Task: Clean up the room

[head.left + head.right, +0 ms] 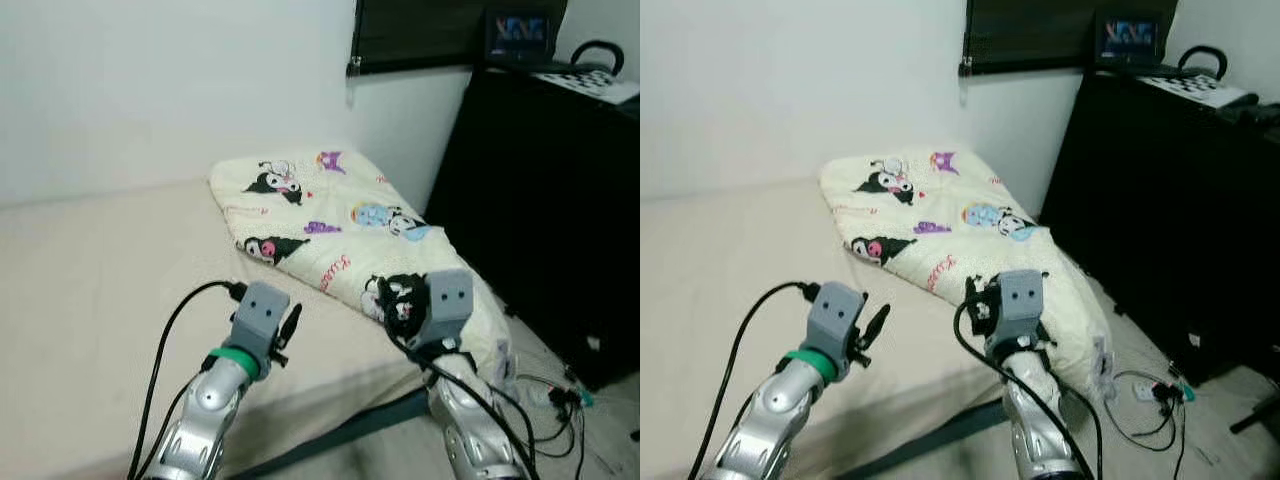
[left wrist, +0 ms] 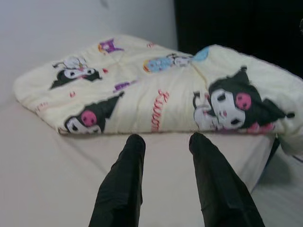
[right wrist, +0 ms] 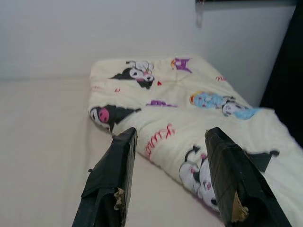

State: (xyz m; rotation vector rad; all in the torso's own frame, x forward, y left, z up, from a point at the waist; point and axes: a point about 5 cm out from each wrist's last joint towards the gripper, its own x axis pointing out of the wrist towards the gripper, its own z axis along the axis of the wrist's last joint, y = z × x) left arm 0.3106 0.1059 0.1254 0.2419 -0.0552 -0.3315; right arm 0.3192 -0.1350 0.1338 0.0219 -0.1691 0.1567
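Beige mattress (image 1: 90,270) runs along a plain white wall (image 1: 150,80); from my head camera, a folded cream blanket (image 1: 330,225) printed with cartoon characters lies on the mattress at its corner, one edge spilling over the side; beyond the blanket stands a tall black cabinet (image 1: 540,200) with a small lit screen (image 1: 517,30) on top; cables (image 1: 545,395) lie on the floor near the blanket's hanging edge; my left gripper (image 1: 290,328) hovers over bare mattress just short of the blanket; my right gripper (image 1: 975,300) sits at the blanket's near edge, and from here I cannot tell how its fingers stand.

From my left wrist, both black fingers (image 2: 124,177) are spread apart, holding nothing, tips over the sheet just before the blanket's fold.

From my right wrist, the fingers (image 3: 113,175) are spread wide and empty, one over the mattress, the other over the blanket.
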